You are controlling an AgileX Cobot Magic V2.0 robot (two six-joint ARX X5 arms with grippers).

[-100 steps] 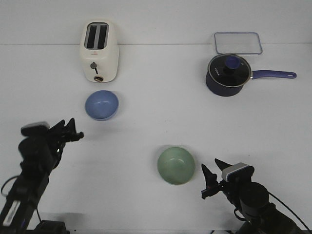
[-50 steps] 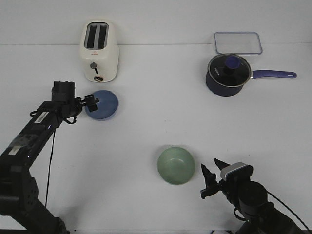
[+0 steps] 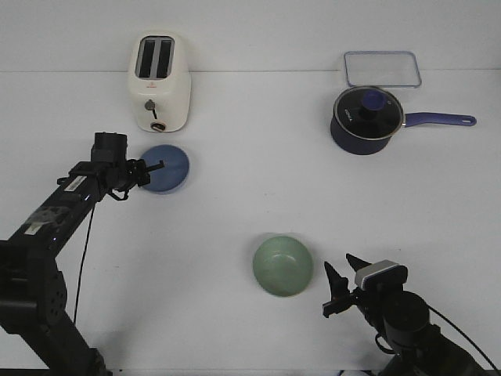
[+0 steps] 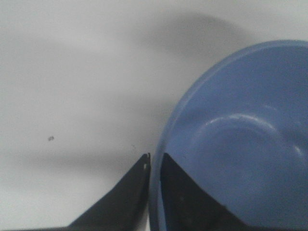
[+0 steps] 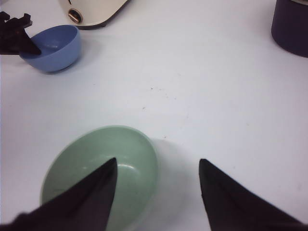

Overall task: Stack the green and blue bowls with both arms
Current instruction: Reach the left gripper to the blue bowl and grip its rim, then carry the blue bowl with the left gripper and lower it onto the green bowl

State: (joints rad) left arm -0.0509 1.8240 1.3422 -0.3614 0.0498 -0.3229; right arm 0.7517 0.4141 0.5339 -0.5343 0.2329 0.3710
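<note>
The blue bowl [image 3: 166,168] stands in front of the toaster at the left. My left gripper [image 3: 152,167] is shut on its near-left rim; in the left wrist view one finger is inside the blue bowl [image 4: 240,144] and one outside, the gripper [image 4: 155,159] pinching the wall. The green bowl [image 3: 282,266] sits at the front centre. My right gripper [image 3: 338,284] is open just right of it; in the right wrist view the green bowl [image 5: 130,154] lies under one finger of the gripper [image 5: 158,166]. The blue bowl [image 5: 53,47] shows far off.
A cream toaster [image 3: 159,81] stands behind the blue bowl. A dark blue lidded saucepan [image 3: 366,119] with its handle pointing right and a clear lidded container [image 3: 381,68] sit at the back right. The white table [image 3: 258,188] is bare between the bowls.
My left arm reached from the front left out to the blue bowl and closed on its rim. The right arm and the green bowl have hardly moved.
</note>
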